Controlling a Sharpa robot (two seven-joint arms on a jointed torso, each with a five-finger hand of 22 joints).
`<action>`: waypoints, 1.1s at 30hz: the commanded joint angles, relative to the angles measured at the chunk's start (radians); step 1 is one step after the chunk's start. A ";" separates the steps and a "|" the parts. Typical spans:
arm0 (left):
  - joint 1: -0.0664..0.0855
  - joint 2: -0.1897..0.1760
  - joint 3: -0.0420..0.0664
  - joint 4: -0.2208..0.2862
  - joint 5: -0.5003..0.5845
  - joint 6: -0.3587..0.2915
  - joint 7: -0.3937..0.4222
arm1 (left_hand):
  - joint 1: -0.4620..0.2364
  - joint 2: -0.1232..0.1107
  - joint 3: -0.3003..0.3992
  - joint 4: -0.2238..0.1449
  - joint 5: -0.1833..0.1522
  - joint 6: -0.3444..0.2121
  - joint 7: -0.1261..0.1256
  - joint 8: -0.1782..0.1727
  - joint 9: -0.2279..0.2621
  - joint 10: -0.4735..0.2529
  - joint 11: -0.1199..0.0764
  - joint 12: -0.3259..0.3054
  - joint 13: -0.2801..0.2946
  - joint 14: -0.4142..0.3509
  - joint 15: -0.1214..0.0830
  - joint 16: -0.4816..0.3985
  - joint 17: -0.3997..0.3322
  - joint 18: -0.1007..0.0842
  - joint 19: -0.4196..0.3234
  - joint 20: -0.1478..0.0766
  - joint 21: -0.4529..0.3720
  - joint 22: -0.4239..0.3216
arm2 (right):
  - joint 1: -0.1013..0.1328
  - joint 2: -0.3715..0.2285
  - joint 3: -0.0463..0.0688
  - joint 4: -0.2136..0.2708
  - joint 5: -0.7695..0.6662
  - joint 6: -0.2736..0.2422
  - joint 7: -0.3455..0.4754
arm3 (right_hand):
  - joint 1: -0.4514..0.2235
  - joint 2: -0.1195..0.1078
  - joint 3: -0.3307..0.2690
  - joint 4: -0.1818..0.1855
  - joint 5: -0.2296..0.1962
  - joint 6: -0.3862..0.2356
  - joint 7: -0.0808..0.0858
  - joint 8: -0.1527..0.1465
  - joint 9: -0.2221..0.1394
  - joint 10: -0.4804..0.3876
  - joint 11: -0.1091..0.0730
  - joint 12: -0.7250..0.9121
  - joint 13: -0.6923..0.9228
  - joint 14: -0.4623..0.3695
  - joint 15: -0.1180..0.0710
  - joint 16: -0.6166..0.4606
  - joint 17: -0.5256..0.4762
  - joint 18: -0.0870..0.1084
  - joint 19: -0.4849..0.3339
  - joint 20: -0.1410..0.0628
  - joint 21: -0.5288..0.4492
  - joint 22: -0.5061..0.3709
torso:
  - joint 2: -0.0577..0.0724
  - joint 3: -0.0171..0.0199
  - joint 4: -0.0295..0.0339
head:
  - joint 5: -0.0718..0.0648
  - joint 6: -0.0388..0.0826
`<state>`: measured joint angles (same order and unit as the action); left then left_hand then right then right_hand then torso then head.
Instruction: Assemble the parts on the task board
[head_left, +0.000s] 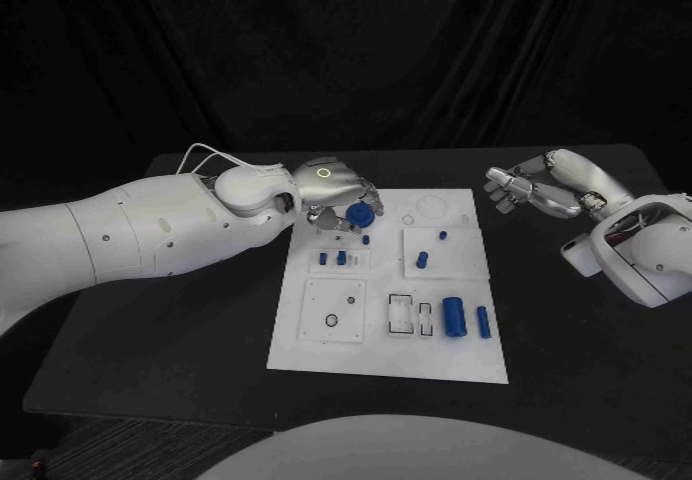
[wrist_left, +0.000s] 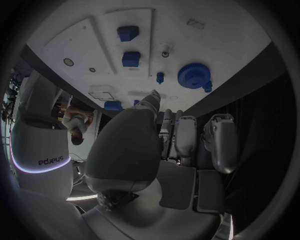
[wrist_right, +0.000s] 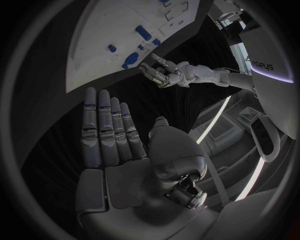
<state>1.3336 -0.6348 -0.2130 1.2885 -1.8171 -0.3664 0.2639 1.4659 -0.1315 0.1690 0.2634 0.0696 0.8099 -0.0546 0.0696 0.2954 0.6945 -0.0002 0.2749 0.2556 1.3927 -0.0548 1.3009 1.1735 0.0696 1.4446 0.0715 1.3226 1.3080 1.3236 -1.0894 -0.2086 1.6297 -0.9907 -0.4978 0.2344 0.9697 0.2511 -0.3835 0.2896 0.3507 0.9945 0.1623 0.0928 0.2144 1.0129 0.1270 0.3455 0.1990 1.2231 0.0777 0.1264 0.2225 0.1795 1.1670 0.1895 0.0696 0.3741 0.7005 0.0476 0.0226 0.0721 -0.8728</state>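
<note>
While the left hand (head_left: 335, 192) hovers over the far left corner of the task board (head_left: 389, 362), its fingers (wrist_left: 185, 135) point down toward the plate with nothing visibly between them; the head view shows them bunched close around a blue gear (head_left: 361, 213), but whether they touch it I cannot tell. From the left wrist view the gear (wrist_left: 194, 76) lies flat on the white surface, apart from the fingertips, with a small blue peg (wrist_left: 160, 77) just beside it. Further along the board, a small recessed tile holds two short blue pieces (head_left: 332, 259), and another raised tile carries a blue part (head_left: 423, 259) lying on it. Nearer the robot, a square panel with a ring-shaped hole (head_left: 333, 311) sits flat, then a slotted frame (head_left: 411, 314), then a large blue cylinder (head_left: 453, 318) and a thinner blue rod (head_left: 483, 321) lying side by side. Off the board's right edge, the right hand (head_left: 545, 190) hangs above the black table (head_left: 159, 340), fingers (wrist_right: 103, 125) straight and close together, holding nothing.
</note>
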 joint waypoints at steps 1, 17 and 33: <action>-0.004 0.010 0.001 -0.008 -0.060 0.051 0.002 | -0.008 0.000 0.007 -0.002 -0.005 0.019 0.004 0.009 -0.012 0.031 0.003 0.018 -0.005 -0.001 0.005 0.005 -0.010 -0.011 0.001 -0.002 -0.002 0.186 | 0.000 -0.002 0.001 0.003 -0.026 -0.043 0.013 | 0.015 0.001 -0.002 -0.001 0.000 0.002 0.006 0.000 0.000 0.000 -0.002 -0.002 -0.003 0.007 0.002 -0.005 -0.001 0.003 0.007 -0.002 0.002 -0.003 | 0.002 -0.0023 0.0001 | -0.002 0.000; -0.015 0.047 0.001 -0.029 -0.063 0.095 -0.016 | -0.023 0.013 0.018 -0.034 0.045 0.076 0.017 0.027 -0.032 0.116 0.009 0.066 0.007 -0.022 0.011 0.000 -0.054 -0.008 -0.007 -0.002 -0.020 0.182 | 0.000 -0.004 0.001 0.002 -0.029 -0.014 -0.012 | 0.020 0.005 0.001 0.001 0.002 0.007 0.009 0.002 0.001 0.006 -0.003 0.002 -0.004 0.011 0.002 -0.007 -0.001 0.003 0.009 -0.002 0.003 -0.006 | 0.000 -0.0006 0.0013 | -0.005 0.000; -0.029 0.058 0.001 -0.041 -0.063 0.099 -0.023 | -0.021 0.015 0.047 -0.051 0.071 0.125 0.063 0.036 -0.043 0.177 -0.018 0.073 0.016 -0.026 0.000 0.004 -0.077 -0.009 -0.004 -0.002 -0.018 0.183 | 0.000 -0.002 0.001 0.000 -0.029 0.006 -0.024 | 0.021 0.010 0.002 0.002 0.003 0.009 0.008 0.003 0.001 0.014 -0.005 0.006 -0.004 0.014 0.001 -0.008 -0.001 0.004 0.011 -0.003 0.004 -0.008 | 0.000 0.0013 0.0003 | 0.001 0.000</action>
<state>1.3069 -0.5789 -0.2128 1.2483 -1.8692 -0.2774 0.2408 1.4482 -0.1138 0.2119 0.2119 0.1369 0.9297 0.0112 0.1045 0.2537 0.8647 -0.0176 0.3519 0.2730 1.3700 -0.0521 1.3009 1.0973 0.0694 1.4406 0.0676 1.3042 1.3077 1.3236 -1.0907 -0.2088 1.6292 -1.0122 -0.4980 0.2343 0.9860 0.2564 -0.3834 0.2896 0.3508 1.0001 0.1680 0.0928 0.2145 1.0203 0.1196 0.3455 0.1958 1.2295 0.0768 0.1227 0.2227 0.1794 1.1704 0.1860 0.0696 0.3676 0.7008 0.0487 0.0228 0.0733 -0.8729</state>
